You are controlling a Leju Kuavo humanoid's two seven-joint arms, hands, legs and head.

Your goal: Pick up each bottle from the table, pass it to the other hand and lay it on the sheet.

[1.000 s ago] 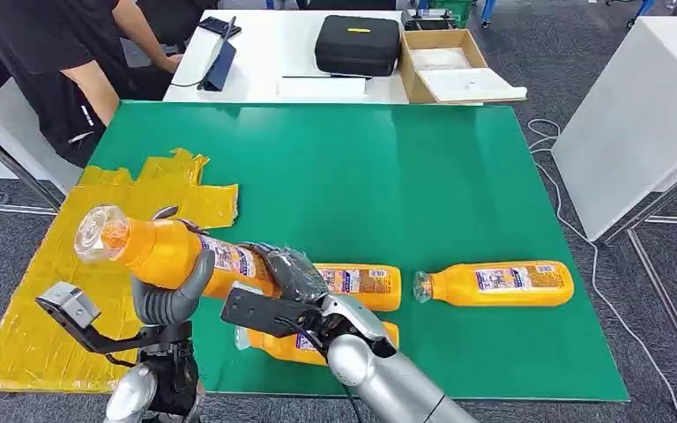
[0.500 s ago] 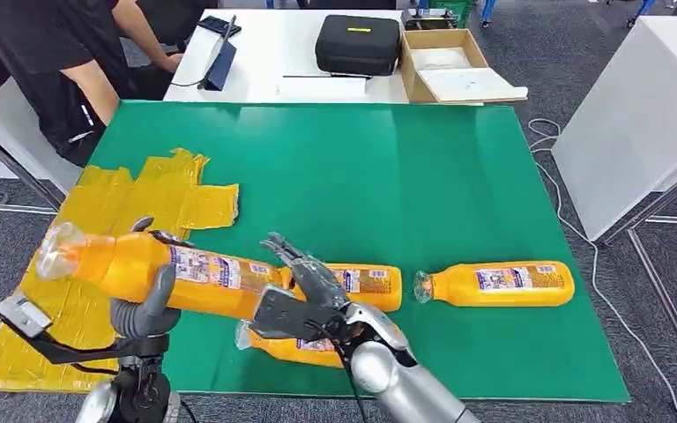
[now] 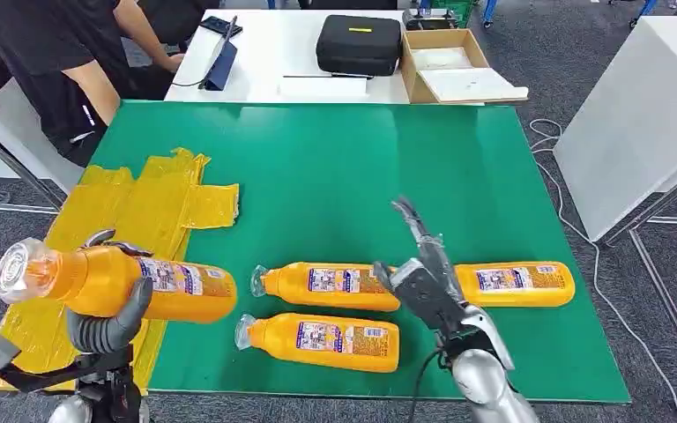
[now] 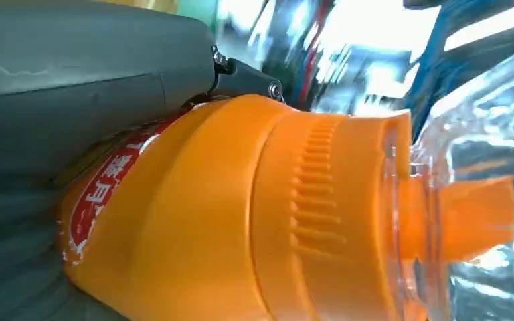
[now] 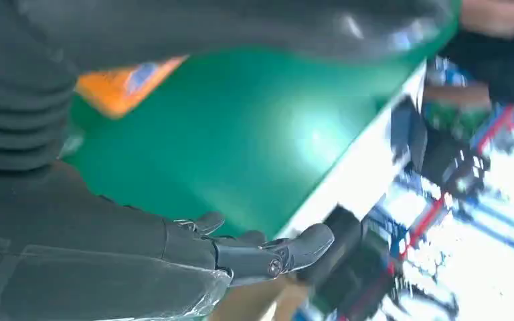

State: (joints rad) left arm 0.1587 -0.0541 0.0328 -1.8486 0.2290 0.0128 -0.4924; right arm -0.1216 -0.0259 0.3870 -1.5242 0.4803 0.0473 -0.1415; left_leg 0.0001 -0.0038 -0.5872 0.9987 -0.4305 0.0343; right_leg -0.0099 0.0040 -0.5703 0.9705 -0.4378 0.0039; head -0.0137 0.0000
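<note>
My left hand (image 3: pixel 104 324) grips an orange bottle (image 3: pixel 115 282) around its middle, holding it roughly level above the yellow sheet (image 3: pixel 128 220), clear cap end pointing left. The left wrist view shows that bottle (image 4: pixel 261 214) close up against my left hand (image 4: pixel 73 100). Three more orange bottles lie on the green table (image 3: pixel 335 167): one in the middle (image 3: pixel 331 286), one nearer the front edge (image 3: pixel 322 341), one to the right (image 3: pixel 511 284). My right hand (image 3: pixel 427 282) is open with fingers spread, raised over the gap between the middle and right bottles; its fingers (image 5: pixel 268 254) hold nothing.
A person (image 3: pixel 62 62) sits at the far left corner. Behind the green table a white table carries a black case (image 3: pixel 358 42), a cardboard box (image 3: pixel 448 63) and a tablet (image 3: pixel 219 62). Another white table (image 3: pixel 643 115) stands at the right.
My right hand let go of the bottle and swung right, fingers spreading. My left hand carried the bottle left, over the yellow sheet.
</note>
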